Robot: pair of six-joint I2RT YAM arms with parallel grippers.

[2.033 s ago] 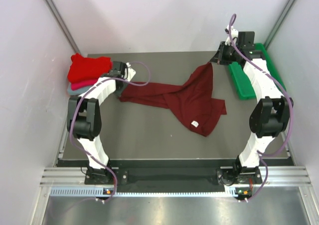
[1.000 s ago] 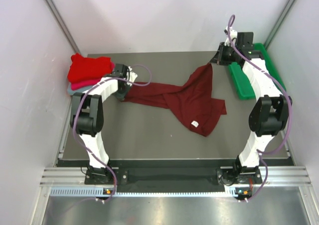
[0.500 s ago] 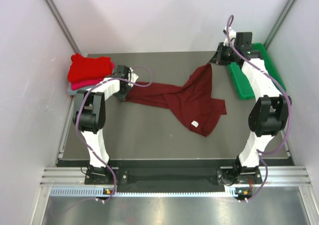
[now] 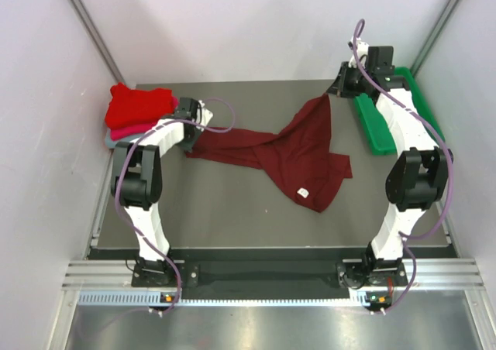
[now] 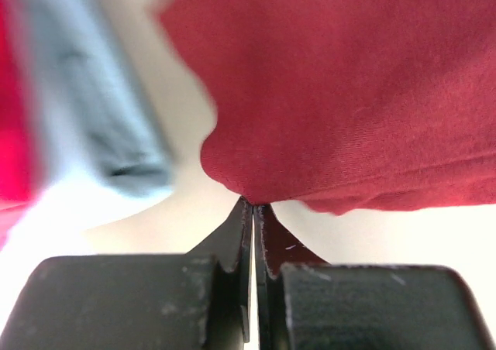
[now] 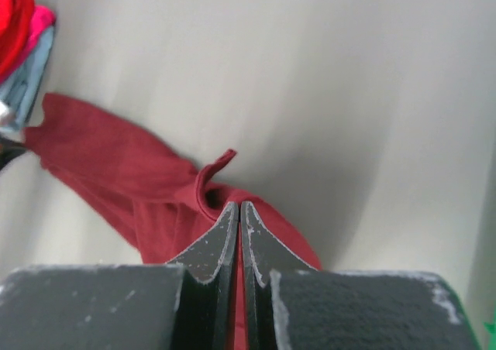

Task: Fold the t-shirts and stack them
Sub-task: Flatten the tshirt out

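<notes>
A dark maroon t-shirt (image 4: 298, 152) lies stretched and crumpled across the table. My left gripper (image 4: 188, 137) is at its left end, next to the stack. In the left wrist view that gripper (image 5: 253, 203) is shut, with a fold of the maroon cloth (image 5: 349, 94) pinched at its tips. My right gripper (image 4: 335, 94) holds the shirt's far right corner lifted off the table. Its jaws (image 6: 239, 204) are shut with maroon cloth (image 6: 116, 172) between them. Folded t-shirts are stacked at the back left: bright red (image 4: 138, 106) on top, pink (image 4: 124, 132) and grey-blue (image 4: 112, 139) beneath.
A green plastic tray (image 4: 376, 129) lies at the right edge, under the right arm. White walls close in the table on the left, back and right. The stack's grey-blue shirt (image 5: 101, 110) lies close beside the left gripper.
The left gripper has shut on the maroon shirt's left end. The right gripper has stayed shut, holding the corner in place.
</notes>
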